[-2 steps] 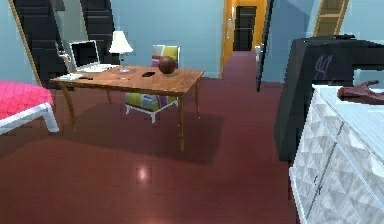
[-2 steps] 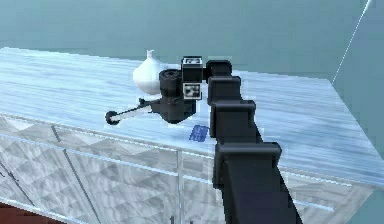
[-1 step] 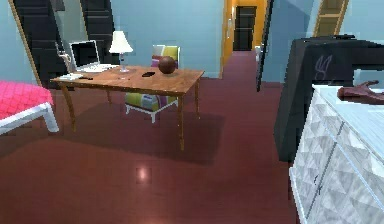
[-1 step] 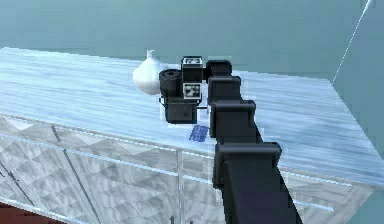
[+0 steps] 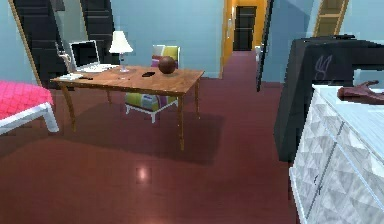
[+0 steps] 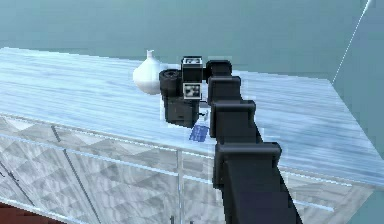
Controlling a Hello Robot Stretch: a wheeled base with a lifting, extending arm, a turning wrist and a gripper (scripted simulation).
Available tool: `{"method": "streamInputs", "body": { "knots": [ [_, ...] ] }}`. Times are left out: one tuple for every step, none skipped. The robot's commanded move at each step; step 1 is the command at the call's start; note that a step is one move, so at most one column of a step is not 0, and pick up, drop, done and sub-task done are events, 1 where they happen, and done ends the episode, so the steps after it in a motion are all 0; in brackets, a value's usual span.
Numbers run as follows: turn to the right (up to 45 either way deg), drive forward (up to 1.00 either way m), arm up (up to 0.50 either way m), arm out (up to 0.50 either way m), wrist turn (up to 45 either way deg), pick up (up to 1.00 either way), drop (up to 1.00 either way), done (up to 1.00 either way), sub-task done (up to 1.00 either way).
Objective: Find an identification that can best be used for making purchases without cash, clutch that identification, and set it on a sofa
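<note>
The end effector point(image 6: 181, 108) hangs above the pale counter point(image 6: 70, 90), near a white vase point(image 6: 149, 73). A small blue thing point(image 6: 200, 133) — probably the payment card — lies on the counter just beside it, lower in the arm side view, against the left edge of the arm point(image 6: 240, 150). Its long axis is too small to read. I cannot tell how the fingers stand or whether they hold anything — reaching it likely means drawing the arm back a little.

Marbled dresser top point(image 6: 80, 90) (pale, glossy), white vase point(image 6: 148, 72), small blue card point(image 6: 200, 131)
</note>
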Motion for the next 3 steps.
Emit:
{"method": "streamInputs", "body": {
  "knots": [
    [0.0, 0.0, -0.12, 0.0, 0.0, 0.0, 0.0, 0.0, 0.0],
    [0.0, 0.0, 0.0, 0.0, 0.0, 1.0, 0.0, 0.0, 0.0],
    [0.0, 0.0, 0.1, 0.0, 0.0, 0.0, 0.0, 0.0, 0.0]
  ]
}}
